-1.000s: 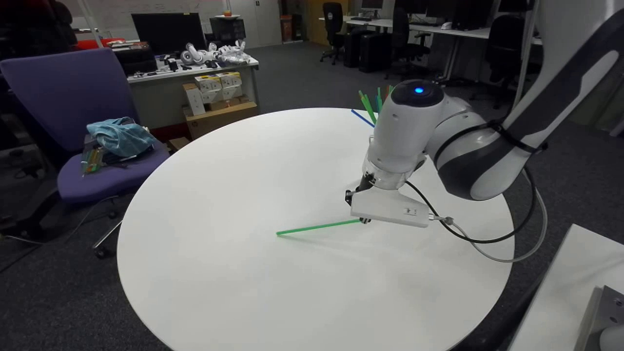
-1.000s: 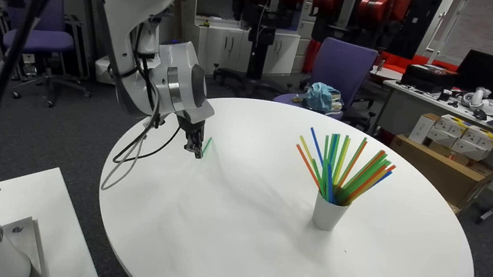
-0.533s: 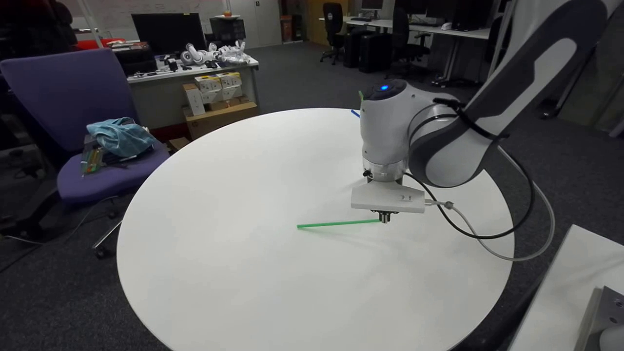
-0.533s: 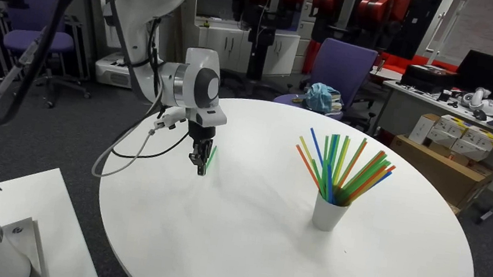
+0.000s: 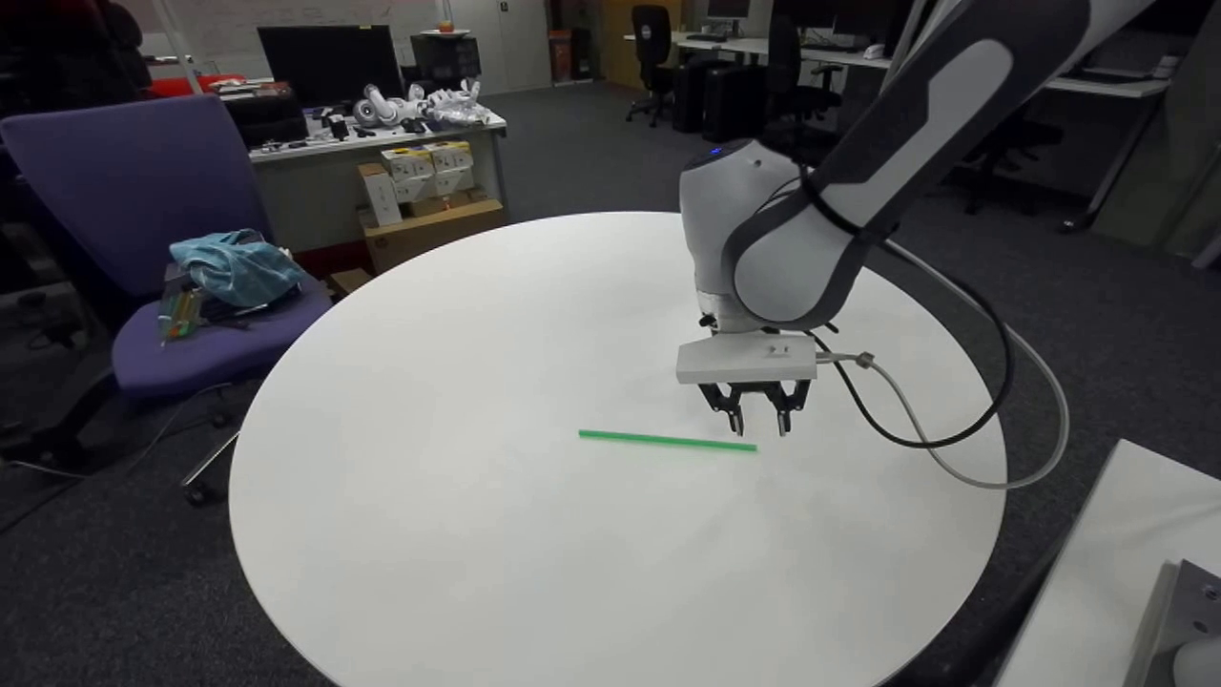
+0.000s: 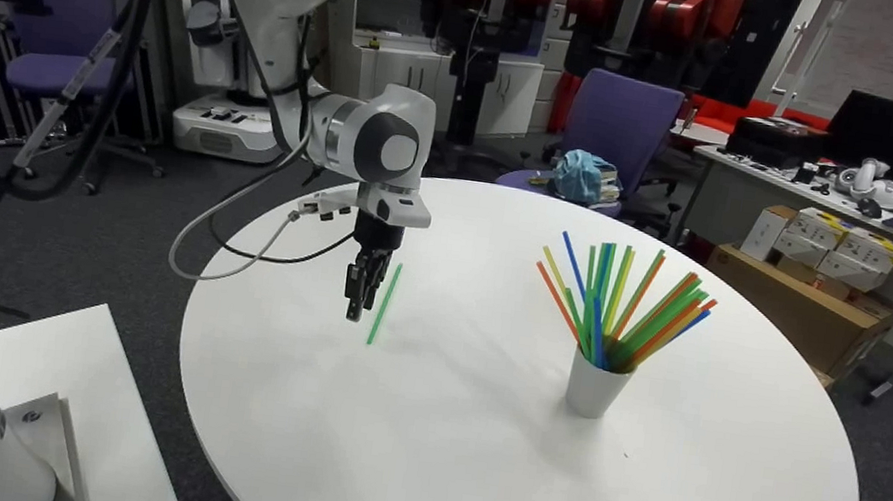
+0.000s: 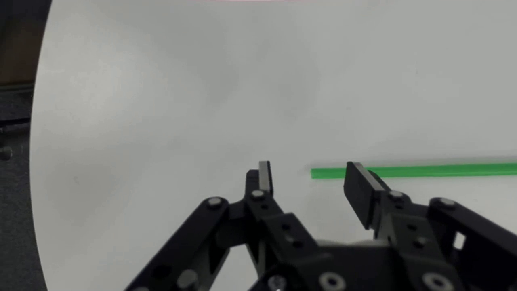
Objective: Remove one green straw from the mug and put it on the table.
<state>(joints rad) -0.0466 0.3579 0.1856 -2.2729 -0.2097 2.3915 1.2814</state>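
A single green straw lies flat on the white table; it shows in both exterior views and the wrist view. Just above its near end, my gripper stands open, with a gap between the fingers and nothing held. In the wrist view the straw runs off to the right, passing behind one finger, and its end shows in the gap. The white mug, packed with green, blue, yellow and orange straws, stands upright well away from the gripper in an exterior view.
Loose cables hang from the arm beside the round table's edge. A purple chair with a blue cloth stands past the table. A smaller white table carries the robot's base.
The jaws have parted and let go of the green straw, which now lies flat and apart from them. The hand has turned from tilted to pointing down. Mug and its straws have not moved.
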